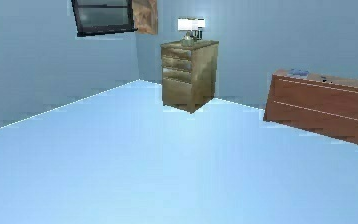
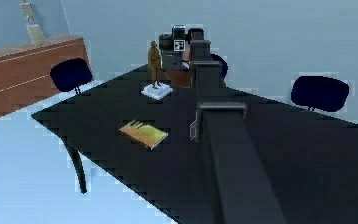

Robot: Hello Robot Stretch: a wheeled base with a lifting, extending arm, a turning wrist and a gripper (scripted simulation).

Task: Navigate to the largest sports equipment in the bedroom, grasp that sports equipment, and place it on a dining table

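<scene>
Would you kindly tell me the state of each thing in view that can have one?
Chest of drawers: upright, drawers shut.
Lamp: standing upright on the chest.
Book: closed, lying flat on the black table.
Statuette: standing upright on the table.
Chair: upright at the table's edge.
Gripper: by the statuette; cannot tell whether it holds anything.

Blue walls (image 1: pixel 27 70), pale floor (image 1: pixel 137 160), dresser (image 1: pixel 190 75) (lamp (image 1: pixel 191 25) atop).

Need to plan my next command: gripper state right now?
Gripper: cannot be told whether it holds anything; its far end shows near a brown statue standing on the black table.
</scene>
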